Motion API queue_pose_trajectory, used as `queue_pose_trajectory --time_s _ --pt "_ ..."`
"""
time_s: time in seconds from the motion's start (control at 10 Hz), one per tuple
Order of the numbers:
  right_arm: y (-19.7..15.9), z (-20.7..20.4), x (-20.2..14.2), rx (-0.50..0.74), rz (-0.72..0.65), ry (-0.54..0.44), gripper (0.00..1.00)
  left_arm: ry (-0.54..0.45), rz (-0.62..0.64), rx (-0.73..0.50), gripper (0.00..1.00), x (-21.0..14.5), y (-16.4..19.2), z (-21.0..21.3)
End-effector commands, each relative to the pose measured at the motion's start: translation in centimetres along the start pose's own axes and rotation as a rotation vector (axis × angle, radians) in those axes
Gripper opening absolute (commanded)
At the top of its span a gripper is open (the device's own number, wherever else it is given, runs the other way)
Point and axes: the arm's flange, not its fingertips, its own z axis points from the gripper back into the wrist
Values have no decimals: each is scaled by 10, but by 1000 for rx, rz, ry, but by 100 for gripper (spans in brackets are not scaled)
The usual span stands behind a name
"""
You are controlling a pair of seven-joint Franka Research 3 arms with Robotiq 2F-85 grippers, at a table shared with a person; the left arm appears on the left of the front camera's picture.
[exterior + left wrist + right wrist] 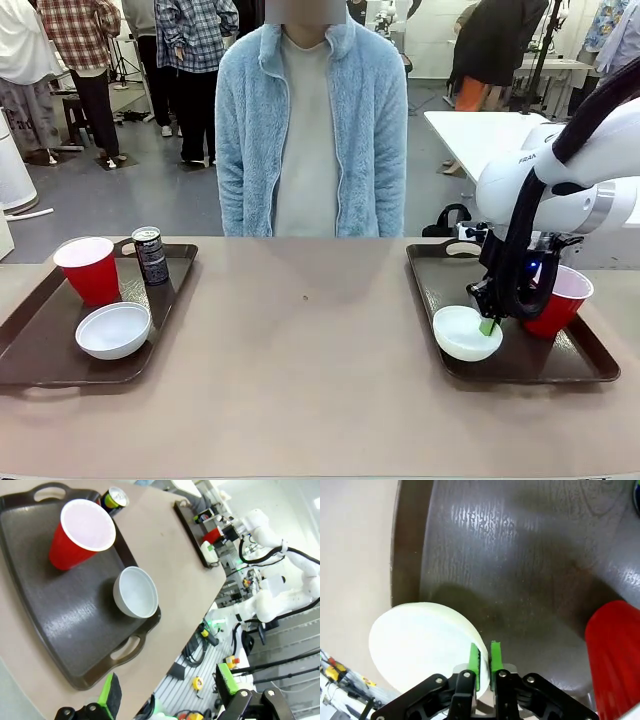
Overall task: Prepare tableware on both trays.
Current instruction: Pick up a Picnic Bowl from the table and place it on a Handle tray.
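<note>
Pinching bowl (420,650) rim, end effector (485,662)

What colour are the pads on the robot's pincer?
Bright green pads, clearest in the right wrist view.

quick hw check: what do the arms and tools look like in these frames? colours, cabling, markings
Right arm: glossy white rounded shells, a silver ring at one joint, partial dark lettering, a thick black cable running along it. Its tool is black with green pads, and a small blue light glows on the wrist. Left tool: black fingers with bolted joints and bright green pads.
</note>
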Motion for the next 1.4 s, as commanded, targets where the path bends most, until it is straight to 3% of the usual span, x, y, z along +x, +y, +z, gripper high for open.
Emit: queue_pose_trajectory --time_s 0.0,0.2,0.3,0.4,1.0,1.1,1.3 --pt "10 5 0 -24 10 -14 100 -11 -6 -6 100 -1 -2 1" --pt "14 16 -6 -54 -1 -44 100 -11 -6 -6 100 -1 -2 1" --pt "16 20 -9 -62 -4 -48 88 -11 -6 -6 100 -1 -2 1" --pt "20 28 -15 -72 -12 -54 98 -11 -6 -6 100 -1 -2 1" --pt "77 119 -85 -201 -66 -94 100 -11 -6 -6 100 -1 -2 1" --pt "55 97 -63 -158 -28 -102 100 -11 -6 -6 100 -1 -2 1" --pt "55 97 -63 -158 -28 -102 100 -11 -6 -6 100 -1 -2 1"
